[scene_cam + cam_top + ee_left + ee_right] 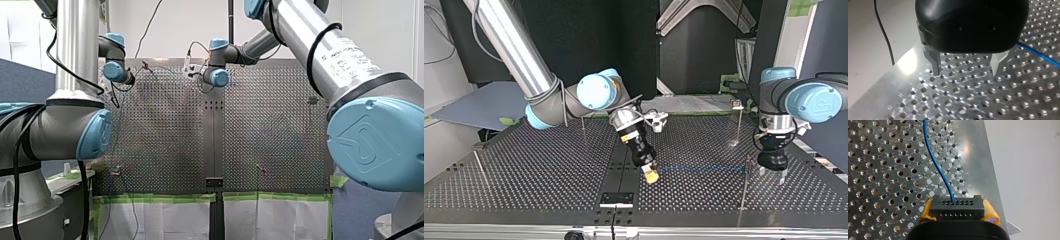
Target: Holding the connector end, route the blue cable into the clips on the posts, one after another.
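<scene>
1. The perforated table (524, 165) fills the top view, with my right arm reaching in from that view's left and my left arm from its right, both low over the plate
2. My right gripper (651, 176) is clamped on the black connector (957, 208), a yellow pad pressed against each end of the block; this is the hold the task asks for, and it looks square enough to keep as it is
3. My left gripper (966, 72) hangs close over the table with its metal fingers spread wide and nothing between them, just beside a thin post (746, 185) at the top view's right
4. The blue cable (935, 162) leaves the connector's face, bends once, then runs low across the table to that post; whether it is seated in that post's clip cannot be told
5. A second post (740, 125) stands farther back, and the step in hand is judged to be leading the line to the next clip
6. Doing it well likely means carrying the connector at clip height, keeping the cable lightly taut, never yanked, bringing it side-on to the clip's mouth, and letting the free gripper steady the line near the post if slack appears
</scene>
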